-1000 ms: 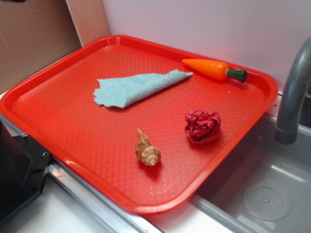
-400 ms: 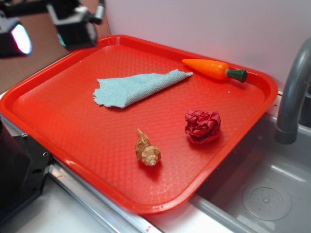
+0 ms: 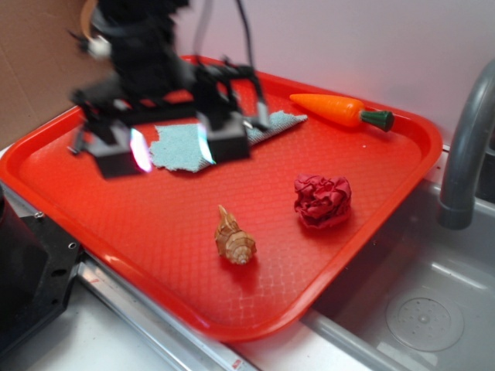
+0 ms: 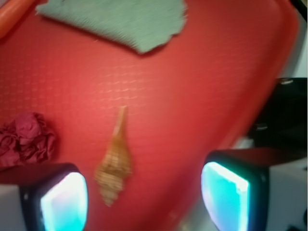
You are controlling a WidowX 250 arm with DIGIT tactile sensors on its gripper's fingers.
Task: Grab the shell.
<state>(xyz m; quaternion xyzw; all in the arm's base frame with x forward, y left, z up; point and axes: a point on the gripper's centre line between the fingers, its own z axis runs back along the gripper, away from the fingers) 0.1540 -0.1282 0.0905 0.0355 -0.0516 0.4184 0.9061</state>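
We are observing, nearest the exterior camera, a dark block (image 3: 31, 270) at the lower left corner, sitting against the front rim of the red tray (image 3: 325, 278). The shell (image 3: 233, 239) is lying on the tray's front portion, its pointed tip aimed toward the back, with bare tray all around it; nothing is touching it. Just beside it, to the right and slightly farther back, the dark red crumpled ball (image 3: 322, 200) is resting on the tray, apart from the shell. To the right of the tray a grey faucet (image 3: 464, 147) is standing over a metal sink (image 3: 418, 309). Farther back, the gripper (image 3: 172, 151) is hanging blurred above the tray's left-middle area, over the pale blue cloth (image 3: 182, 145), well apart from the shell. In the wrist view we are seeing its two fingers (image 4: 62, 202) spread wide, nothing between them; the shell (image 4: 114, 161) is lying beyond them, nearer the left finger, tip pointing away, not yet enclosed. At the back edge, the orange carrot (image 3: 340, 109) is lying near the rim.
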